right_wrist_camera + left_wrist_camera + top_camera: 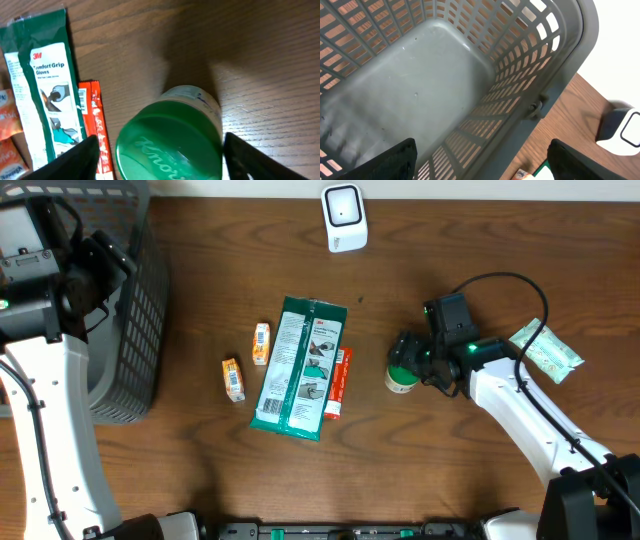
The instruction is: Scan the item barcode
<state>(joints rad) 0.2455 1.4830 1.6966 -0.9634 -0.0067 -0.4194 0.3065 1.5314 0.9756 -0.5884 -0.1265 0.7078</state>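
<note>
Right gripper fingers wide astride the green-lidded jar, holding nothing; an off-centre squeeze could knock it left into the red sachet; left gripper open, empty, over basket.

Mock shop checkout on a wooden table, grey shopping basket, white barcode scanner, packaged goods

in my right wrist view the lower edge cuts off the round jar with green plastic lid; from overhead my right gripper covers part of it. the grey slatted plastic basket runs out of frame. print on the small orange packets is too small to read.
</note>
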